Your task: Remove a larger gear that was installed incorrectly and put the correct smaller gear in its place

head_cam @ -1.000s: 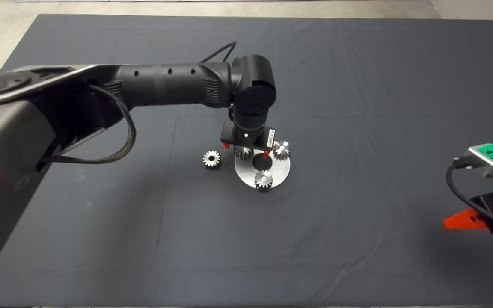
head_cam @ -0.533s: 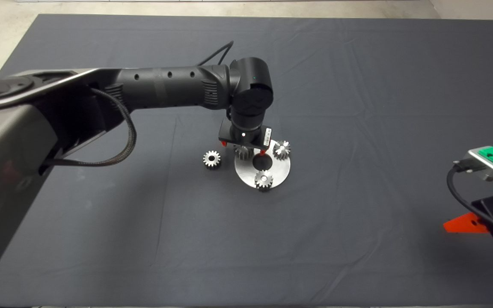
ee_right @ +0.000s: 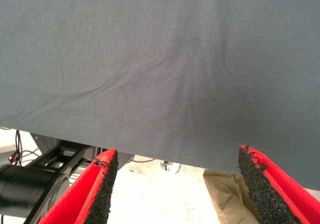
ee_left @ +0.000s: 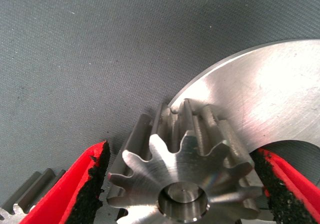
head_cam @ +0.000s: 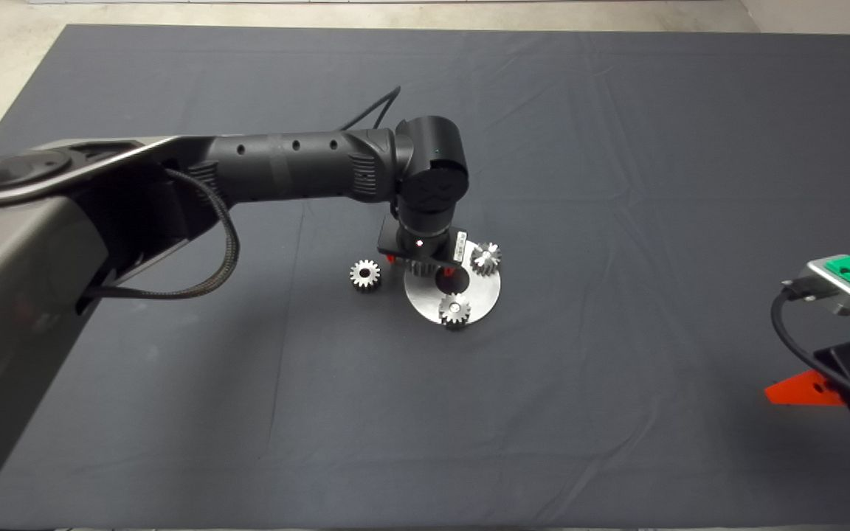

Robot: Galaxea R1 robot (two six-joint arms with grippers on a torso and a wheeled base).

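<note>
A round silver plate [head_cam: 469, 295] lies mid-mat with three gears on it. My left gripper [head_cam: 420, 265] is down over the plate's far-left gear, the larger gear [ee_left: 182, 169], which sits on a pin. Its fingers [ee_left: 92, 194] stand on either side of this gear with small gaps, open. In the head view the wrist hides most of this gear. Two small gears stand on the plate [head_cam: 485, 257] [head_cam: 455, 308]. The loose smaller gear [head_cam: 365, 274] lies on the mat just left of the plate, and its edge shows in the left wrist view [ee_left: 30, 196]. My right gripper [ee_right: 177, 159] is open and empty.
My right gripper waits at the mat's lower right edge [head_cam: 801, 387]. Its wrist view shows the dark mat [ee_right: 160, 59] and the floor beyond it. The left arm [head_cam: 285, 169] spans the mat's left half.
The left gripper has dropped lower and shifted slightly left, so that its fingers straddle the larger gear. The right gripper has drifted slightly down.
</note>
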